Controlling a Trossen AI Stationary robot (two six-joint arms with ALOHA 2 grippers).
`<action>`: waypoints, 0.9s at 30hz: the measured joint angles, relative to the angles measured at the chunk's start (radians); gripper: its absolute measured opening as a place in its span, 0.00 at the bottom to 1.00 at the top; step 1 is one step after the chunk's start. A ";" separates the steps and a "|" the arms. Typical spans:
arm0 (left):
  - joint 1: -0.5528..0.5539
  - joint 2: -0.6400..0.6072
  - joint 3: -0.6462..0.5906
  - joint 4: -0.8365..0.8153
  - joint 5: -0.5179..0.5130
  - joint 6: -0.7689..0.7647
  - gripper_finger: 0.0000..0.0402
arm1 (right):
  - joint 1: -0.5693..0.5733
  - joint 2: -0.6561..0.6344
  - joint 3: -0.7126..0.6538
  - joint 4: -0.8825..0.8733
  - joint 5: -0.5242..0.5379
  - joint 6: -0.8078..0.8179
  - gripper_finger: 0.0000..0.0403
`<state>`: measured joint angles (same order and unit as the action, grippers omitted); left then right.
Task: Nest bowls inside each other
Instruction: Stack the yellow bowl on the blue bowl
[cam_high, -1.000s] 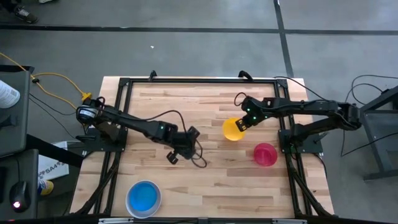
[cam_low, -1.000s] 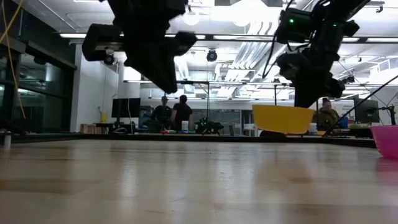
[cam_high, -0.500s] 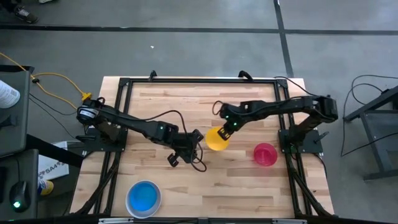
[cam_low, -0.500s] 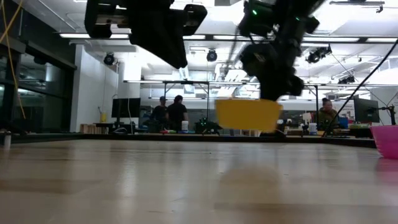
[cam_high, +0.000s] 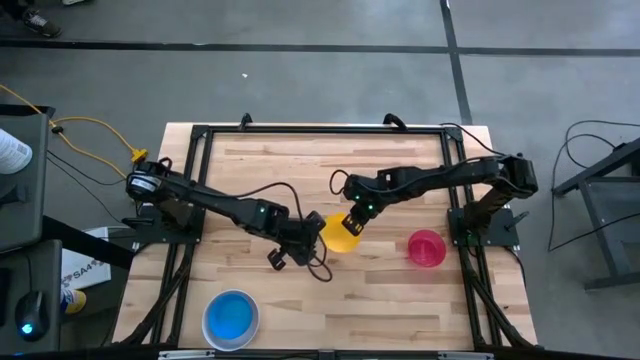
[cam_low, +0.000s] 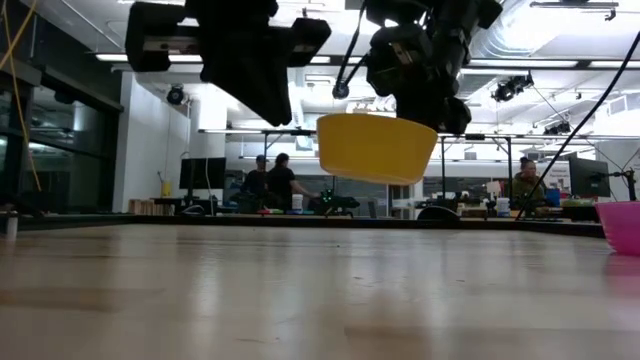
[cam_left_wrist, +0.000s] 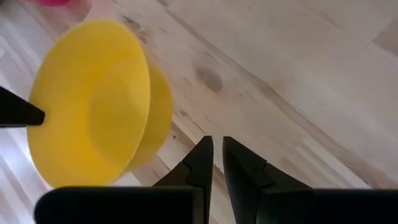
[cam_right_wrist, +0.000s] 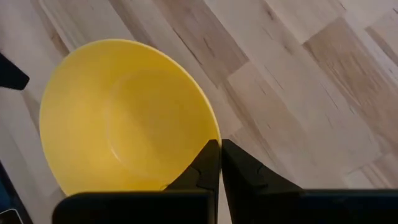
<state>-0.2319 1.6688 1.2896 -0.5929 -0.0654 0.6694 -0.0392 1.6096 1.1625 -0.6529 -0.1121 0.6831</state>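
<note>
Right now your right gripper has its fingers pinched tight on the rim of the yellow bowl, one finger inside the rim and one outside, with the bowl's hollow spread out ahead of them. You can see in the low view that the yellow bowl hangs clear above the wooden table, mouth up. Your left gripper sits just beside the yellow bowl, on the side away from the red-pink bowl; its fingers are nearly together, a slim gap between them, holding nothing, and the yellow bowl lies off to one side of them, apart. The red-pink bowl stands on the table near the yellow bowl, and the blue bowl stands well apart from it, by the table's near edge.
</note>
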 joint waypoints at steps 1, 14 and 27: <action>-0.003 0.000 0.000 0.000 -0.002 0.001 0.09 | 0.003 0.000 0.000 0.001 0.001 0.002 0.01; -0.013 0.000 0.034 -0.036 0.007 -0.020 0.09 | 0.025 0.000 0.000 0.007 0.003 0.032 0.01; -0.013 -0.001 0.087 -0.041 0.051 -0.046 0.09 | 0.075 0.000 0.000 0.011 0.009 0.054 0.01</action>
<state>-0.2451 1.6676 1.3762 -0.6335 -0.0148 0.6239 0.0356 1.6100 1.1625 -0.6418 -0.1036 0.7376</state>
